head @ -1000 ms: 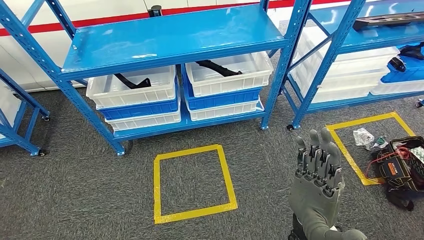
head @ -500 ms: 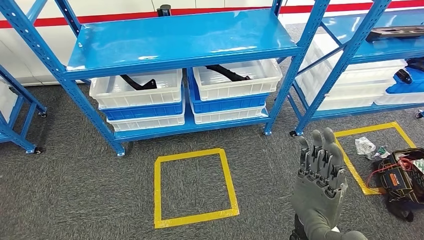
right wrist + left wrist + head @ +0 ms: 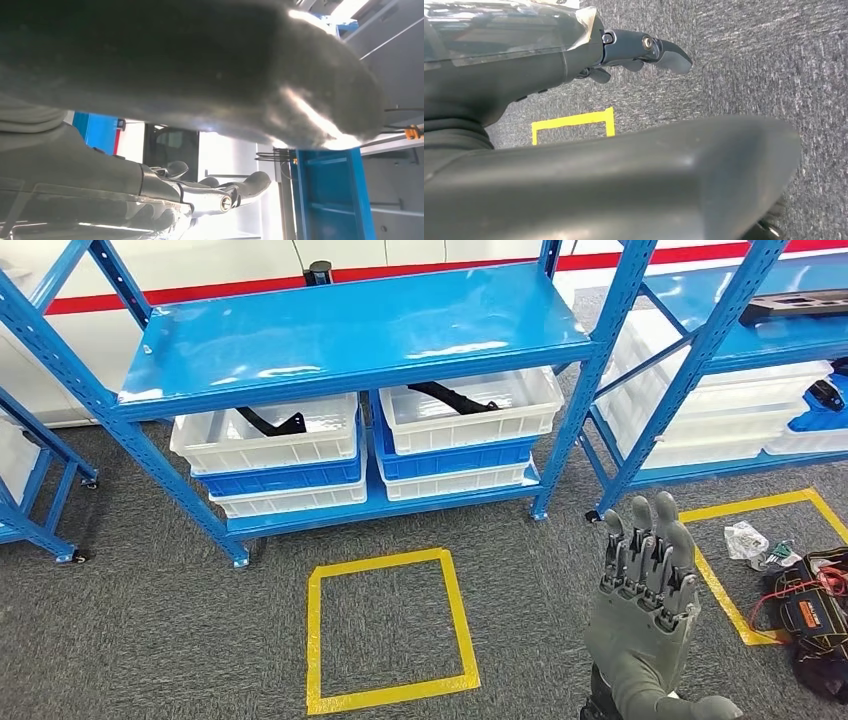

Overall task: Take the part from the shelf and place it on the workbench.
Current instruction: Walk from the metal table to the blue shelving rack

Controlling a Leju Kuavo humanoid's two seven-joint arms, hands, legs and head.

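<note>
Two black parts lie in white bins on the lower level of the blue shelf [image 3: 350, 335]: one part [image 3: 272, 423] in the left bin [image 3: 265, 435], another part [image 3: 455, 398] in the right bin [image 3: 470, 410]. My right hand [image 3: 645, 615] is raised at the lower right of the head view, fingers straight and together, holding nothing, well short of the shelf. In the right wrist view that right hand [image 3: 200, 192] has its fingers extended. The left hand [image 3: 624, 50] hangs over the grey carpet with nothing in it, fingers slightly bent.
A yellow tape square [image 3: 388, 628] marks the carpet in front of the shelf. A second blue shelf [image 3: 730, 330] with white bins stands to the right. A second tape square [image 3: 765, 540], crumpled plastic [image 3: 748, 540] and a tool bag [image 3: 815, 615] lie at the far right.
The whole picture has shifted a little, so the camera has moved. The raised right hand keeps its pose and sits at about the same place in the picture.
</note>
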